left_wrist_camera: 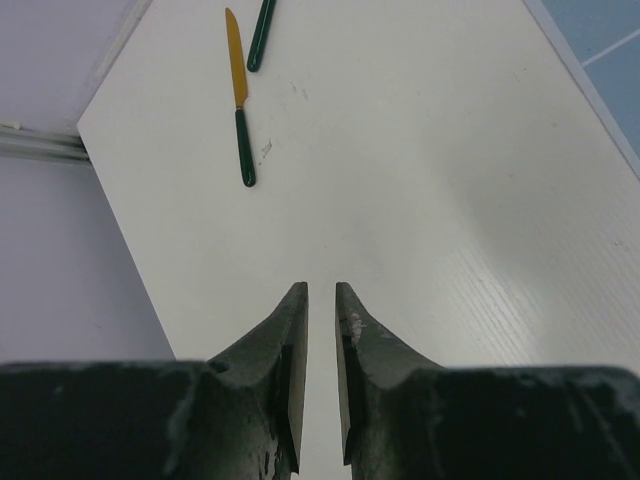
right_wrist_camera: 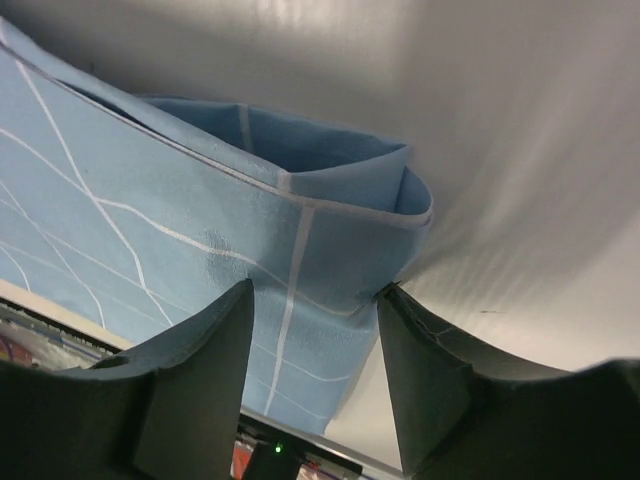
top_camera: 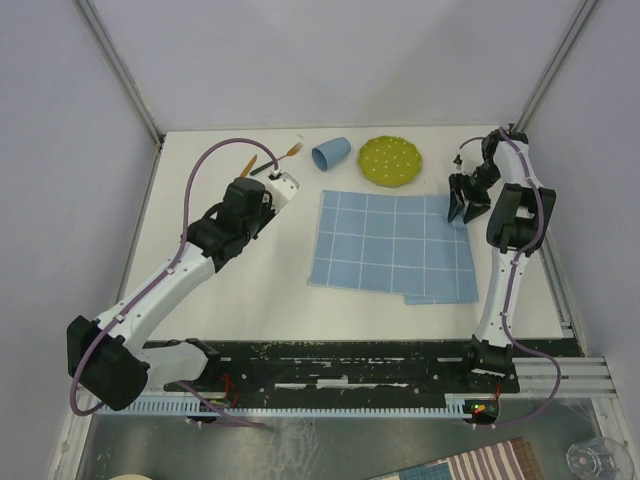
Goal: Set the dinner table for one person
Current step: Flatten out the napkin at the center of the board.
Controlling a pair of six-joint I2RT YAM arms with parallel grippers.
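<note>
The white dinner table (top_camera: pixel 260 290) carries a light-blue grid cloth (top_camera: pixel 390 245) in its middle. My right gripper (top_camera: pixel 462 208) is at the cloth's far right corner. In the right wrist view it (right_wrist_camera: pixel 315 290) stands open, straddling the curled, doubled-over corner of the cloth (right_wrist_camera: pixel 200 220), whose fold edge touches the right finger (right_wrist_camera: pixel 420 350). My left gripper (top_camera: pixel 286 183) hovers over bare table left of the cloth. Its jaws (left_wrist_camera: pixel 321 292) are only a narrow slit apart, with nothing between them. A yellow knife with a green handle (left_wrist_camera: pixel 240 100) lies ahead of it.
Along the back edge lie a fork (top_camera: pixel 280 158), a blue cup (top_camera: pixel 331 153) on its side and a green dotted plate (top_camera: pixel 390 160). The cloth's near right corner (top_camera: pixel 440 293) is folded double. A second green handle (left_wrist_camera: pixel 260 35) lies by the knife. Grey walls enclose the table.
</note>
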